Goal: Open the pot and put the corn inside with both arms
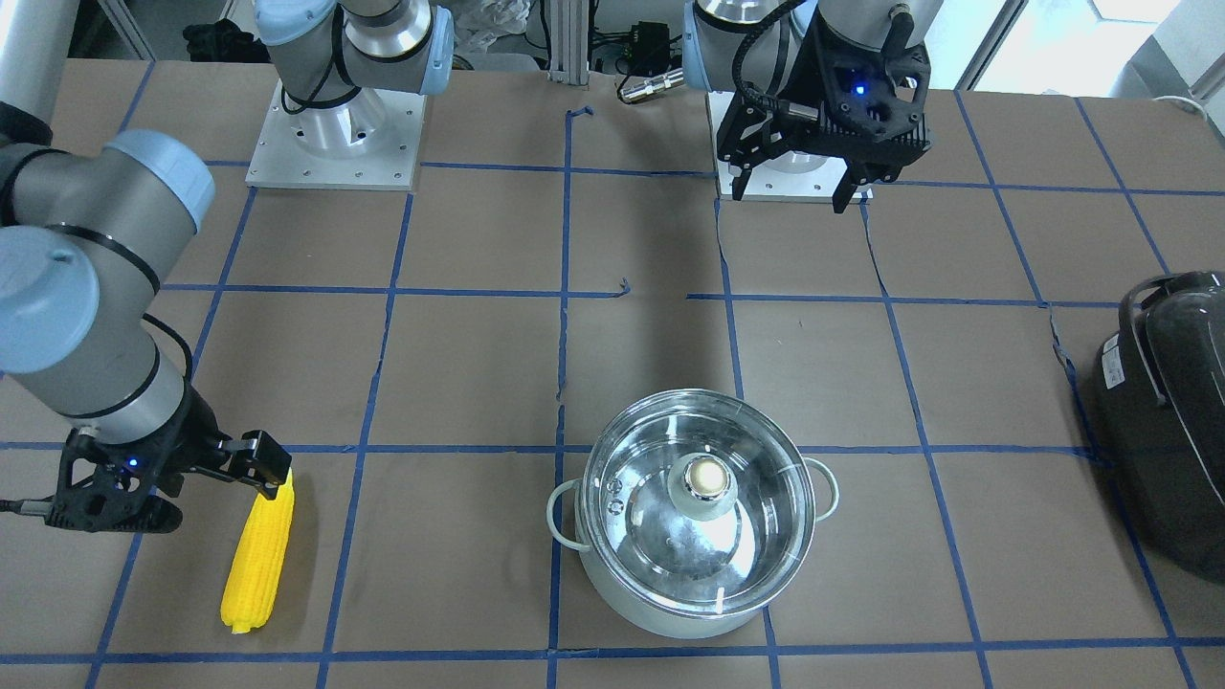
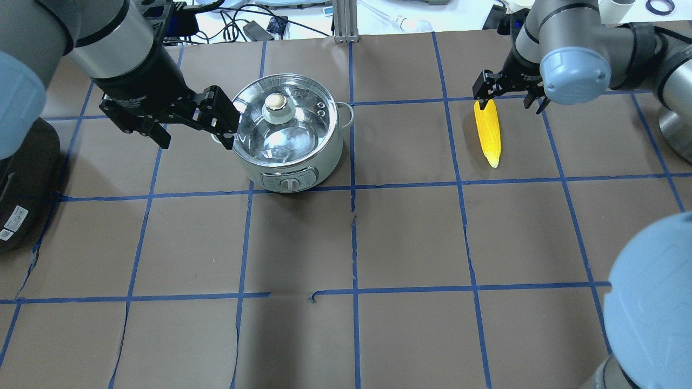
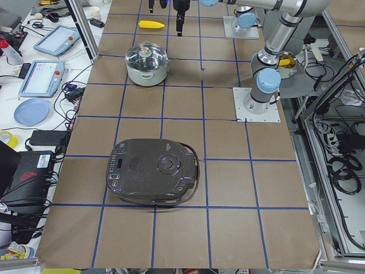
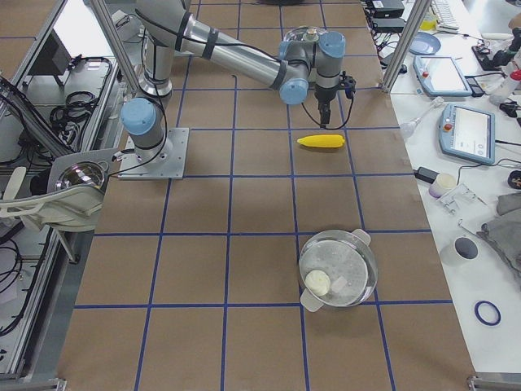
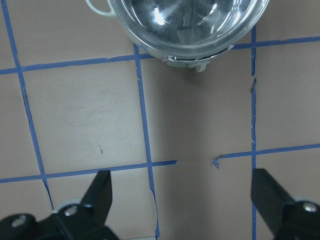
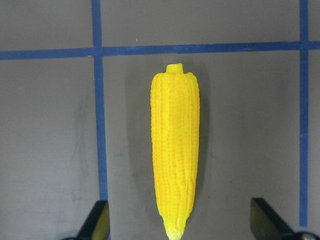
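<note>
Right gripper (image 2: 508, 98) spread wide over blunt end of corn (image 2: 487, 129), upper right of overhead frame. Cob flat on table (image 2: 411, 237), long axis up-down in frame, tapered tip toward bottom; bright yellow, bumpy kernels. Left gripper (image 2: 190, 125) also spread, left of lidded pot (image 2: 324, 156), upper left.

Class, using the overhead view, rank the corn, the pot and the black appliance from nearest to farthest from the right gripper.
1. The corn, lying right beside the right gripper, on the view's right side.
2. The pot, lid on, left of the table's centre line.
3. The black appliance, at the view's far left edge.
</note>
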Tool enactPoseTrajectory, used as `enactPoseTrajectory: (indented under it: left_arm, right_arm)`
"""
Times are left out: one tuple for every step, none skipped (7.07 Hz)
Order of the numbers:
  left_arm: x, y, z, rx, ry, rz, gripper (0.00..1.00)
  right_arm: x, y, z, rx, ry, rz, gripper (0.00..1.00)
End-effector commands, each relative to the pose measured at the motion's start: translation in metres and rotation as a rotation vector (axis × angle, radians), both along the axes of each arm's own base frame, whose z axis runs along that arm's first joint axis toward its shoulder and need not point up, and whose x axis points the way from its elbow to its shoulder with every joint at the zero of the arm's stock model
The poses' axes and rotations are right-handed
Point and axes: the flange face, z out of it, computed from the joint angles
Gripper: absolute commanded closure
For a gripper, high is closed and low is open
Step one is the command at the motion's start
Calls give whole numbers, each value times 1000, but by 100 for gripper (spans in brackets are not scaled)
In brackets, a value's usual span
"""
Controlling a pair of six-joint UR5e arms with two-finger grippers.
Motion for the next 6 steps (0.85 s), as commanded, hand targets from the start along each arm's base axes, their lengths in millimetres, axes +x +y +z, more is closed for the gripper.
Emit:
enactPoseTrajectory:
  left_arm:
    - [2, -4, -4, 9, -3, 6, 0]
    - [2, -12, -17, 26, -2, 17, 0]
    - [0, -25, -33, 48, 2, 41, 0]
    - [-1, -55, -53, 29, 0, 74, 0]
    - [-3, -90, -57, 8, -13, 114, 0]
    - [-9, -128, -74, 20, 7, 182, 0]
  right_arm:
    - [-7, -19, -41, -28, 2, 4, 0]
    - [-8, -25, -56, -35, 3, 4, 0]
    - [-11, -29, -74, -28, 4, 0, 0]
    - [-11, -29, -79, -21, 1, 1, 0]
    - [-10, -28, -84, -13, 0, 1, 0]
    - [-10, -28, -94, 3, -2, 1, 0]
